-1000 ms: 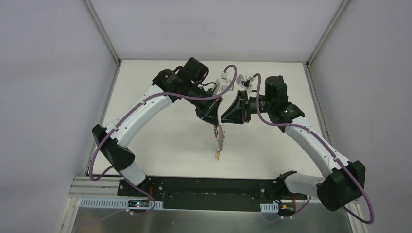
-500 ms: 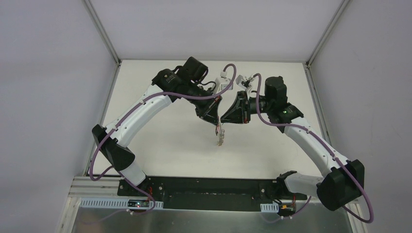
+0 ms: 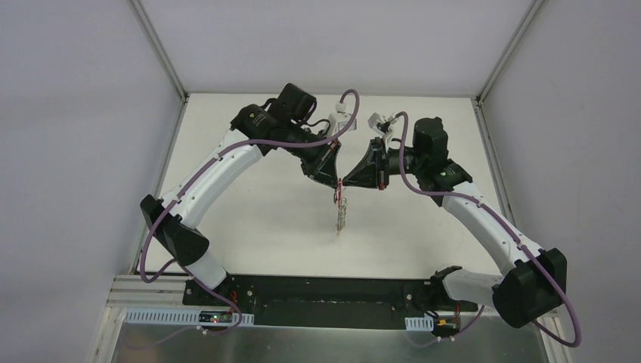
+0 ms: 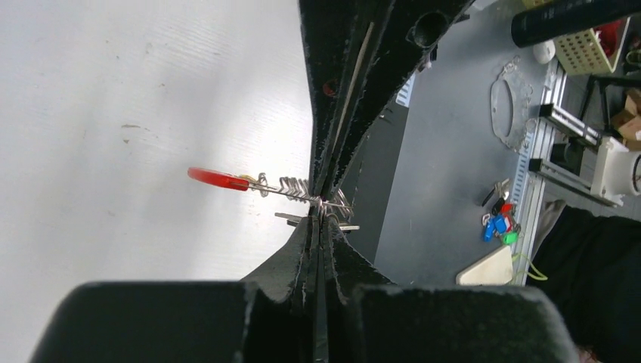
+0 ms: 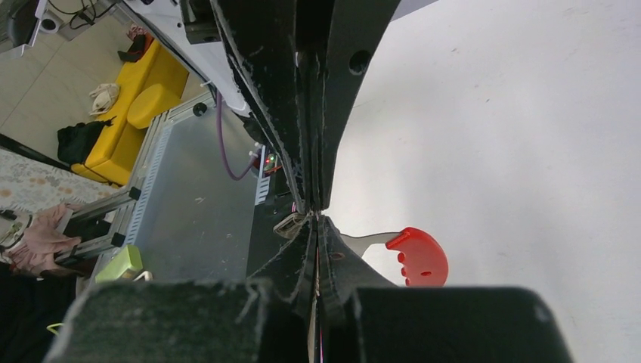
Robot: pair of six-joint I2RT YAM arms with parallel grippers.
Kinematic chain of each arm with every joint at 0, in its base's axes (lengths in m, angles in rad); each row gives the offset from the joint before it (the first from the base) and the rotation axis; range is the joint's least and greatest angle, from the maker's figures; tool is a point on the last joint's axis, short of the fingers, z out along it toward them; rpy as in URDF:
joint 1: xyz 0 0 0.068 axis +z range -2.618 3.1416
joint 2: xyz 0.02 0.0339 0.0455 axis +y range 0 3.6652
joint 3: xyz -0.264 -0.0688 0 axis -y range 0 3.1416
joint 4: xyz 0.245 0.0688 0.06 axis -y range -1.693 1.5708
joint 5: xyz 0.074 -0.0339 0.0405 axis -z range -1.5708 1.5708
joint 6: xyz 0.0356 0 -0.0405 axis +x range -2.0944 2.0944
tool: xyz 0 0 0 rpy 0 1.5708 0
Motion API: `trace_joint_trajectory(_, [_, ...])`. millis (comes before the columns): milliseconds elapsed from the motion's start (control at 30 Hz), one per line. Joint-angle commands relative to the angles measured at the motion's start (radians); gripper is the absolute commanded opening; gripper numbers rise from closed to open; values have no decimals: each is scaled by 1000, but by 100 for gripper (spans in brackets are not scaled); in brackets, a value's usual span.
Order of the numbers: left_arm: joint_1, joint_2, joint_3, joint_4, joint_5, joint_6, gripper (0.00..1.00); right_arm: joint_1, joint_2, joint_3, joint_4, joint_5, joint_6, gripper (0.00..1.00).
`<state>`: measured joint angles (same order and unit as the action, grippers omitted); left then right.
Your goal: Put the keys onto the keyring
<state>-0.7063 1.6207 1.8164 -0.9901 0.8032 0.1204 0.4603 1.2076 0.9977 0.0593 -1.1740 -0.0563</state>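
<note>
**Two pincers, one bunch**

The left pincer (image 3: 337, 180) and right pincer (image 3: 347, 181) are both clamped tight, tip to tip, on the keys (image 3: 342, 214): one bunch, one red head (image 5: 419, 257) seen. The keyring can't be made out. Bare worktop (image 3: 257, 219) is left all round, edges well apart.

- Keys (image 4: 302, 189): bright silvery metal, glossy, with sharp highlights.
- Red piece (image 5: 419, 257) on the keys: smooth, glossy, plastic-looking, with small moulded dimples.
- Left pincer (image 4: 317, 227) and right pincer (image 5: 314, 223): black and matt, plastic-looking. The faces are grainy and the edges rough and slightly frayed.
- Desk (image 4: 113, 113): white and matt, with faint fine streaks.
- Arm shells (image 3: 227, 162): white and smooth, with a slight sheen.
- Base plate (image 3: 325, 344): silvery metal with a dull brushed finish.
</note>
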Motion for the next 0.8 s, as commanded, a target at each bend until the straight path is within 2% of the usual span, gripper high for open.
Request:
trace_joint_trajectory(0, [49,-69,13,101,91,-63,7,-17,-5,59,35,31,37,0])
trace_joint_trajectory(167, [86,-81,-7,162,161,-117,20,-32,2,96,40,50,86,0])
trace_joint_trajectory(433, [103,-119,-88,238,179,-169,27,-59,-18,98,57,48,126,0])
trace_joint_trajectory(767, [103,-112,-91,287,145,-132,40,-85,-35,58,170,-30,215,0])
